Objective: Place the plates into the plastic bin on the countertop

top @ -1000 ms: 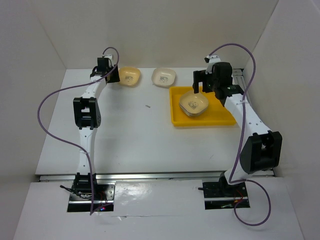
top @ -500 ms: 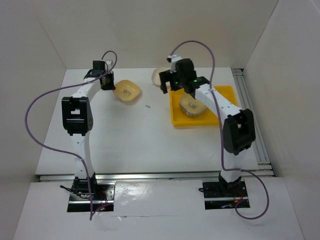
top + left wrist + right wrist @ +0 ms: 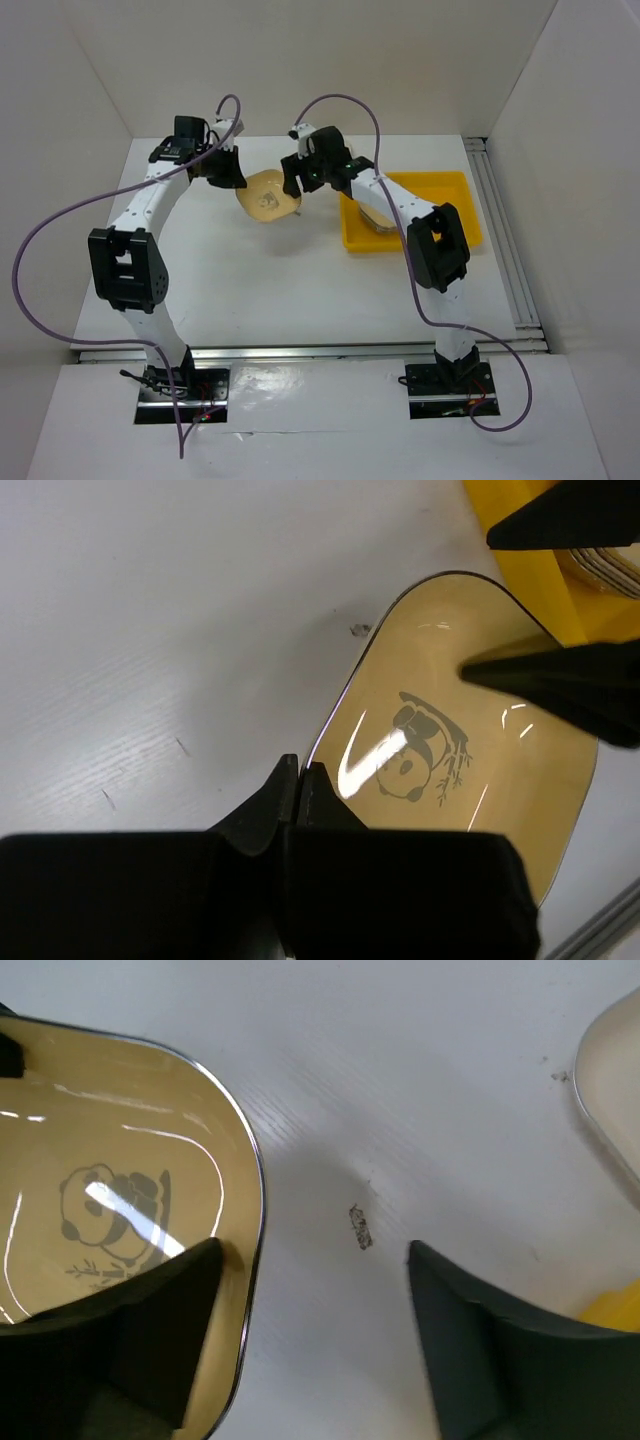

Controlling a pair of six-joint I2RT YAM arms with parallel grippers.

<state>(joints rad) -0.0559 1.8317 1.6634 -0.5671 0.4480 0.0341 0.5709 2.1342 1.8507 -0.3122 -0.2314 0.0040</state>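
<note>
White-walled countertop [image 3: 250, 270]. The left gripper [image 3: 228, 172] clamps the yellow-orange plate [image 3: 268, 195] by its thin rim; the right gripper [image 3: 298, 180] gapes beside it. Glossy, stiff, likely light and slippery.

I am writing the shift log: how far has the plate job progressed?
Done: a stack of plates lies in the plastic bin; its count is hidden. In hand: the left end effector pinches the rim of the panda plate, with the open right end effector straddling its edge. Left: that plate and a cream plate on the countertop.
</note>
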